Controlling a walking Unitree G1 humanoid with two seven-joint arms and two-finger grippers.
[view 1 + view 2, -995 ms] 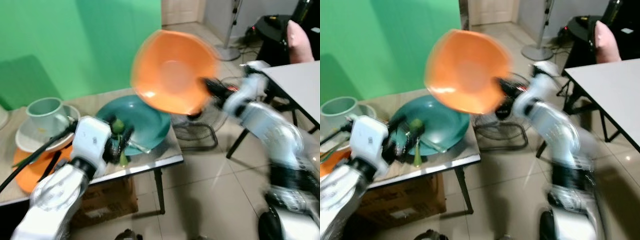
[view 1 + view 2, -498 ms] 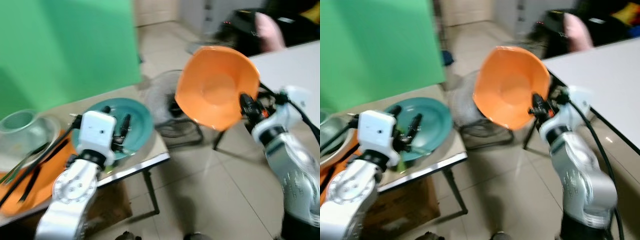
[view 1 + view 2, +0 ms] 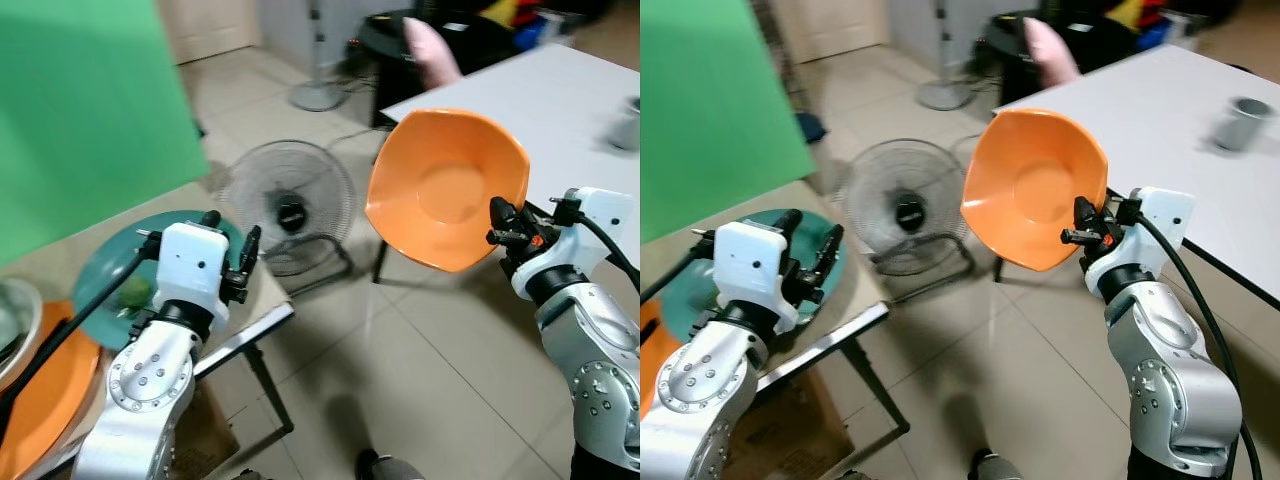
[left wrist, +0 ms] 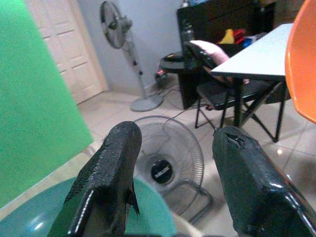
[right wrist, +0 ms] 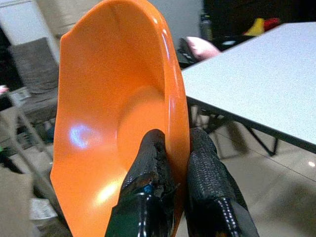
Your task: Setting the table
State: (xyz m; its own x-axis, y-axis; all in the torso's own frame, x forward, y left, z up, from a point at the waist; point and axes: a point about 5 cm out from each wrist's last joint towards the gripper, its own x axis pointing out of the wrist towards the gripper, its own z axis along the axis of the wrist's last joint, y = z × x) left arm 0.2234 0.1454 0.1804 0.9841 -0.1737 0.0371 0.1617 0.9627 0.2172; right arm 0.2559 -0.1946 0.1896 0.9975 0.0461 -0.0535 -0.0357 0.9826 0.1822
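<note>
- Orange bowl (image 3: 445, 188) carried on edge in the air, hollow toward the camera, between the side table and the white table (image 3: 1200, 160); a second ago seen against the green backdrop, now framed by floor and the white table's near corner
- Pinched at its lower rim by the right gripper (image 5: 175, 163), one black finger inside the rim and one outside, closed tight on the wall; same hold as half a second ago, so carried without slipping
- Much of that shift owed to the camera swinging toward the white table, not only to the arm; taken to mean the walk-and-turn is nearly done and the set-down comes next
- Left gripper (image 4: 173, 168) raised over the side table's edge, fingers spread well apart, nothing between them; as it was a second ago
- Teal plate (image 3: 115, 290) behind that gripper on the side table, with an orange plate (image 3: 40, 400) at the near left edge; both slid toward the picture's left as the view turned
- Floor fan (image 3: 288, 205) on the tiles between the two tables, now mid-frame
- Grey cup (image 3: 1238, 122) already on the white table, well apart from the bowl
- Judged risk: bowl held by one thin rim grip, so apt to tip when lowered flat
</note>
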